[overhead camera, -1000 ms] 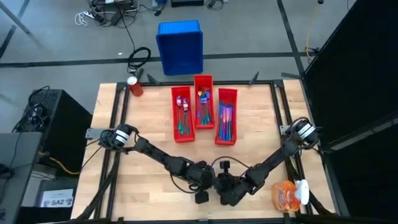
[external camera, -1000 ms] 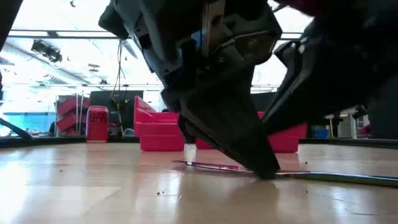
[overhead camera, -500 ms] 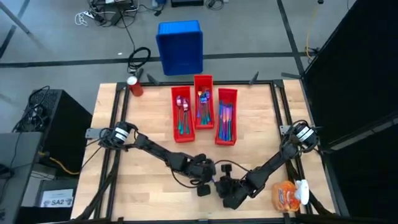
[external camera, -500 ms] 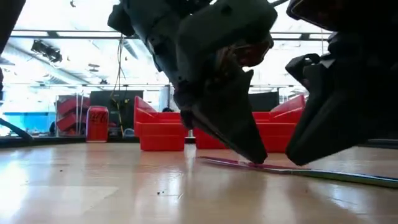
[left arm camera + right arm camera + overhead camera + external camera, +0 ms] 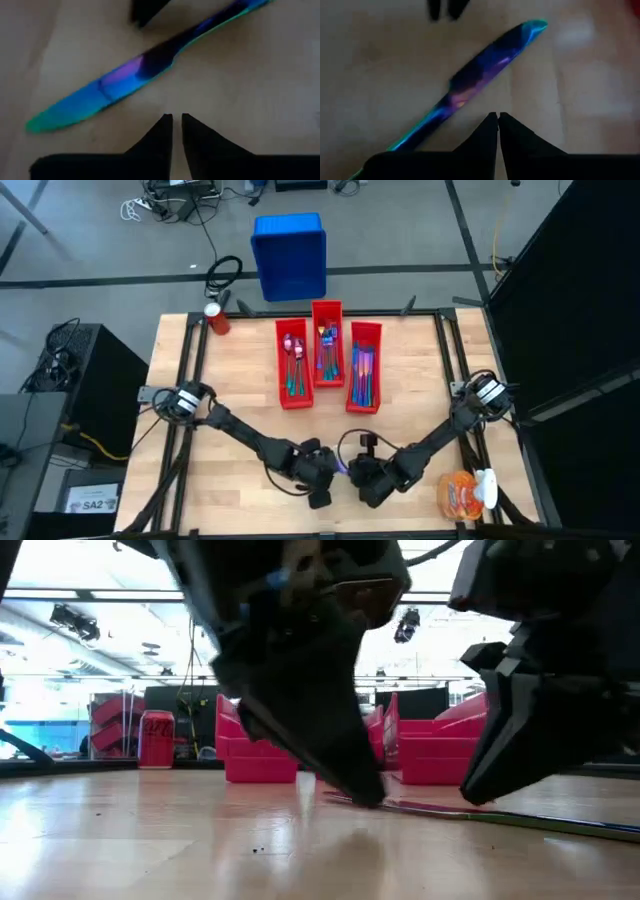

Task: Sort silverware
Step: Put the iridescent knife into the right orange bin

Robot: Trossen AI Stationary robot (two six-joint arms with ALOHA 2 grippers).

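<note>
I am holding both grippers low over the near edge of the table (image 5: 240,380), each one's fingers pressed together and clamped on nothing. A single iridescent knife (image 5: 135,75) is lying flat on the wood between them, just beyond the tips of my left gripper (image 5: 176,120) and just beyond the tips of my right gripper (image 5: 498,118), touching neither. In the left wrist view the blade is shimmering blue and purple with a teal tip, running slantwise past the fingers (image 5: 162,131); in the right wrist view the same knife is crossing ahead of that arm's fingers (image 5: 512,131), with the other arm's dark tips showing on its far side. From table height, the knife is showing as a thin bright line resting on the wood under the two dark grippers.

Well away from my fingers, toward the far side of the table, three red bins (image 5: 329,365) are standing side by side, and the rest of the silverware (image 5: 362,375) is lying inside them. A red can (image 5: 216,319) is standing near the far left corner, and a blue crate (image 5: 290,256) is sitting on the floor beyond the table.
</note>
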